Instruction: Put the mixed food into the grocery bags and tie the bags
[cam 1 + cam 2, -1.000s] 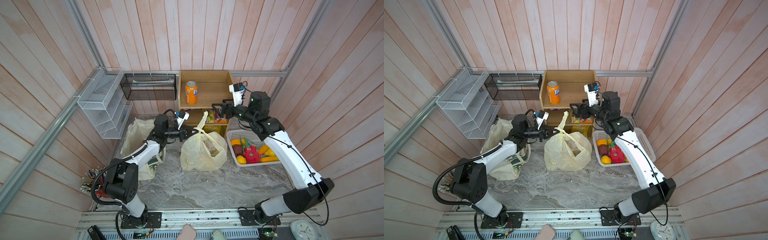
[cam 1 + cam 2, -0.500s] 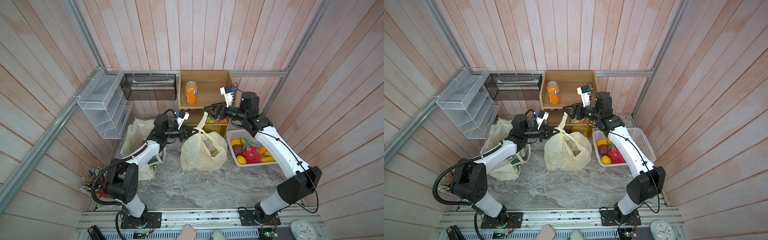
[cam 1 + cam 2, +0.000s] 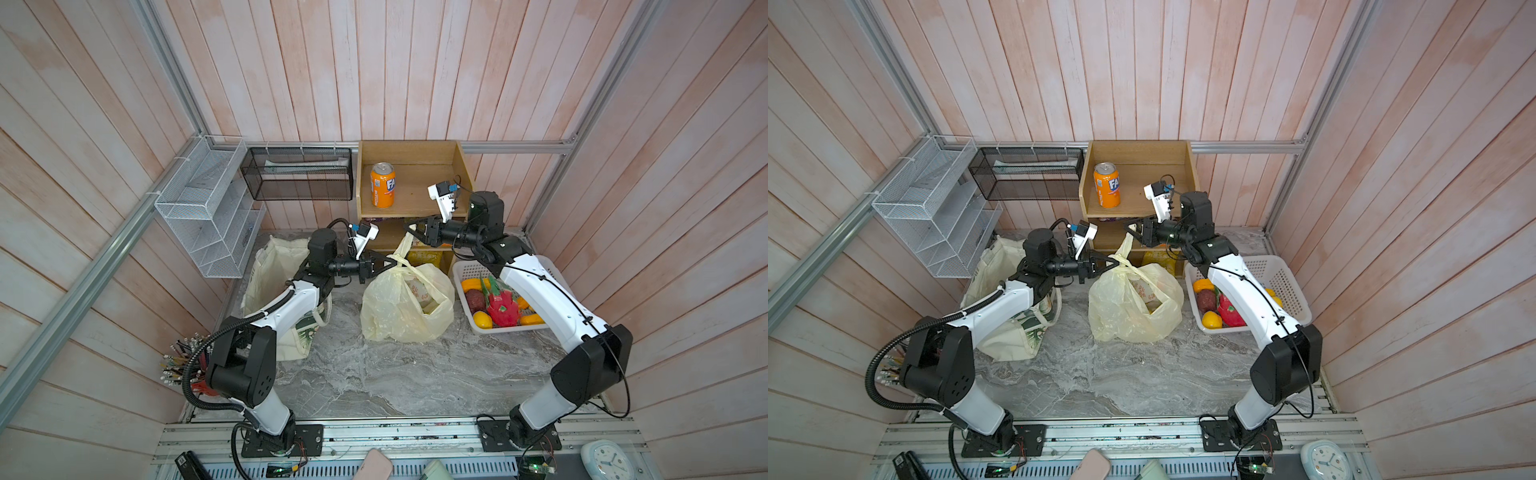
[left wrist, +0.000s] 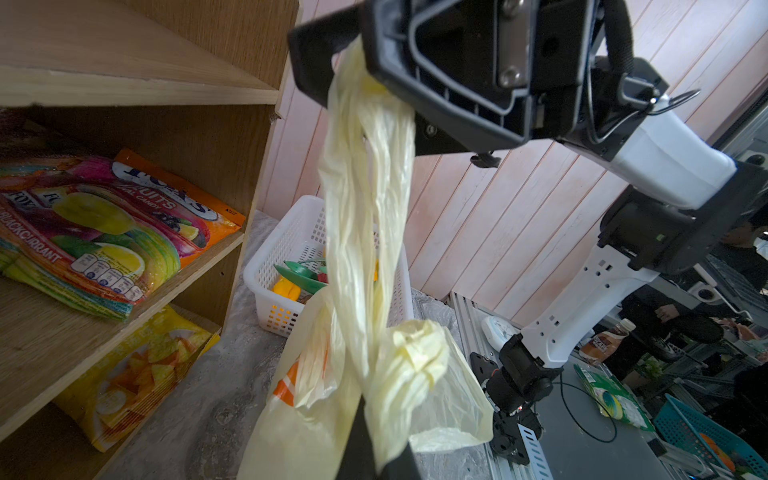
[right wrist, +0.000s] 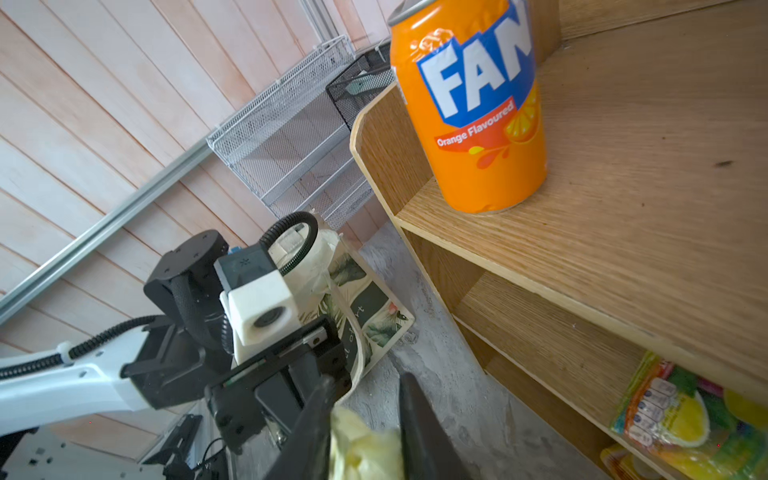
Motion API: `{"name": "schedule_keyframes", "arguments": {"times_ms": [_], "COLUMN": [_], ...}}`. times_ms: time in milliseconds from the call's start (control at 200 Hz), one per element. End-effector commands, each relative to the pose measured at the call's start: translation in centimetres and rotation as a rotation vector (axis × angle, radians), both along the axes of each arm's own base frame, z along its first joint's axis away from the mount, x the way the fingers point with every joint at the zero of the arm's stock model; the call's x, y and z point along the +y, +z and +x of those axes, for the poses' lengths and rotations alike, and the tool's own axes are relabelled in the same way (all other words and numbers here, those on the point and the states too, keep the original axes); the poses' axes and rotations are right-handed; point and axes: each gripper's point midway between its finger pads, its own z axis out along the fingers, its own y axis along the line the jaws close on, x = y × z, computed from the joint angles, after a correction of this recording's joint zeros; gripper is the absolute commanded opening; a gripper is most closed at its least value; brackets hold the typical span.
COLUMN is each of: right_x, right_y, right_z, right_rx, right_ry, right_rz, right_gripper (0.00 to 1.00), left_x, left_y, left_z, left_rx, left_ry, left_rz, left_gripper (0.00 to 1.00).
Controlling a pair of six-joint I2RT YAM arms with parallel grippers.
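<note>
Your left gripper [image 3: 391, 262] pinches one handle of the thin pale-yellow plastic bag [image 3: 399, 320], your right gripper [image 3: 410, 233] the other; it sits between the cream canvas tote [image 3: 270, 266] and white perforated basket [image 3: 468, 271]

The plastic bag [image 3: 399, 320] is pale yellow and half clear, with a small orange print, the tote [image 3: 270, 266] is cream with green leaves printed on it, and the counter [image 3: 395, 374] is grey stone with white veins. The can [image 3: 382, 187] is orange with white letters on a blue field, the shelf [image 3: 415, 195] is light brown wood with fine grain, and the candy packet [image 4: 104, 232] is striped in purple, green, yellow and orange. The basket [image 3: 469, 268] is white with rows of small holes, the fruit [image 3: 500, 305] in it is yellow, dark red and pink with green, and the walls [image 3: 374, 62] are pale pink planks.
</note>
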Motion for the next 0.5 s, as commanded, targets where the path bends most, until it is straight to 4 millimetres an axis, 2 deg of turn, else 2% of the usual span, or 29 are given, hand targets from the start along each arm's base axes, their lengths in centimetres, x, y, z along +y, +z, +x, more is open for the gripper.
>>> {"name": "schedule_keyframes", "arguments": {"times_ms": [0, 125, 185, 360, 495], "right_x": [-0.2, -0.4, 0.0, 1.8, 2.2], "right_y": [0.6, 1.4, 1.0, -1.6, -3.6], "right_z": [-0.2, -1.3, -2.3, -5.5, -7.2], "right_rx": [-0.028, -0.038, -0.040, -0.044, -0.046], "right_ry": [0.002, 0.002, 0.000, -0.030, -0.063], "right_rz": [0.014, 0.029, 0.025, -0.040, -0.093], "right_gripper": [0.00, 0.00, 0.00, 0.00, 0.00], "left_x": [0.1, 0.5, 0.5, 0.5, 0.5], "left_y": [0.2, -0.1, -0.3, -0.7, -0.8], "left_z": [0.3, 2.0, 2.4, 3.1, 3.1], "left_rx": [-0.003, 0.071, 0.089, 0.115, 0.120], "left_ry": [0.010, 0.079, 0.095, 0.118, 0.117], "left_rz": [-0.008, -0.008, -0.008, -0.005, 0.000], "left_gripper": [0.00, 0.00, 0.00, 0.00, 0.00]}}
